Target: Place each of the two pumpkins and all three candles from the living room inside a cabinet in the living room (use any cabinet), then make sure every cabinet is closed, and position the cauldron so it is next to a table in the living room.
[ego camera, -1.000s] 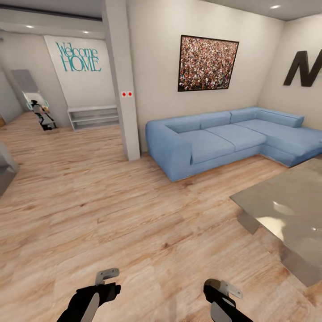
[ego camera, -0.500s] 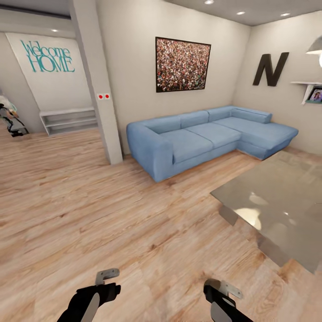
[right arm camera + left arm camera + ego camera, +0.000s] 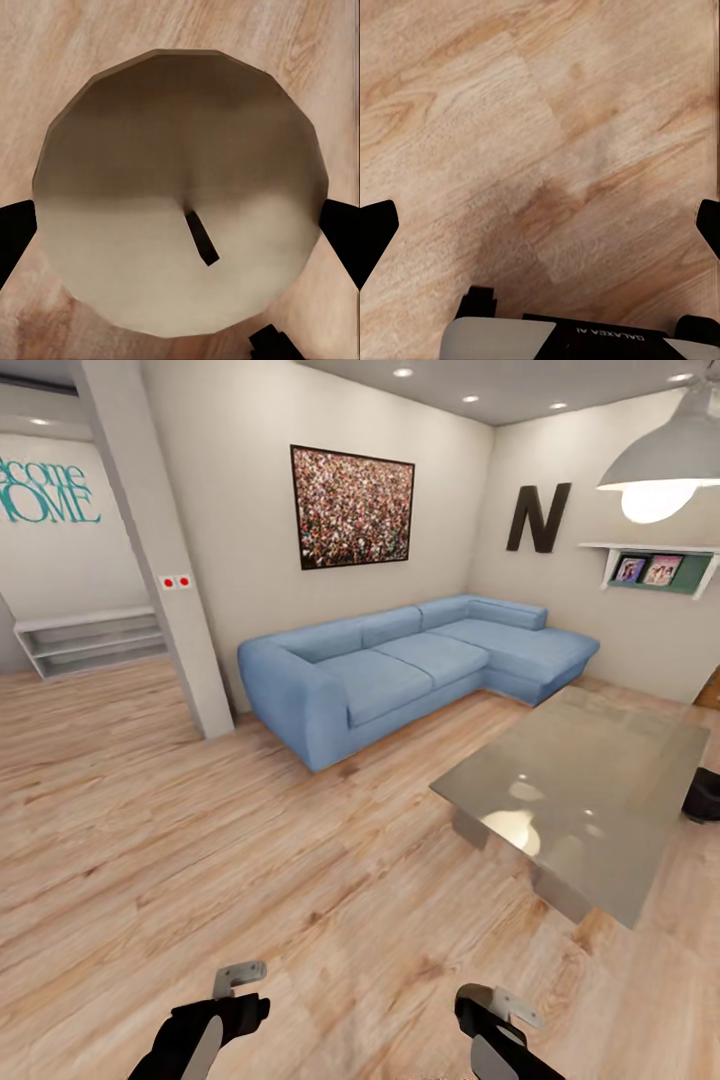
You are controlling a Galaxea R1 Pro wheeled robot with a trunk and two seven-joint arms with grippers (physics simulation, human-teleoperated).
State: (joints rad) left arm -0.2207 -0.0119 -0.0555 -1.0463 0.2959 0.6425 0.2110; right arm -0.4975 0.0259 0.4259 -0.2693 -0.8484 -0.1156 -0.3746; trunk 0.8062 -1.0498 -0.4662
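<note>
Now right tool (image 3: 180,225) grips candle (image 3: 180,195), wick end facing camera; left tool (image 3: 540,225) open, empty; cabinet unseen; grey surface (image 3: 590,800) lies ahead-right.

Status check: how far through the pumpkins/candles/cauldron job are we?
Nothing visibly stowed yet. In hand: the right pincer holds a candle, wick up, between its fingertips; the left pincer is open over bare floor. The cauldron sits by the coffee table's right side. Left: stowing the candle, other candles, pumpkins, closing cabinets.
</note>
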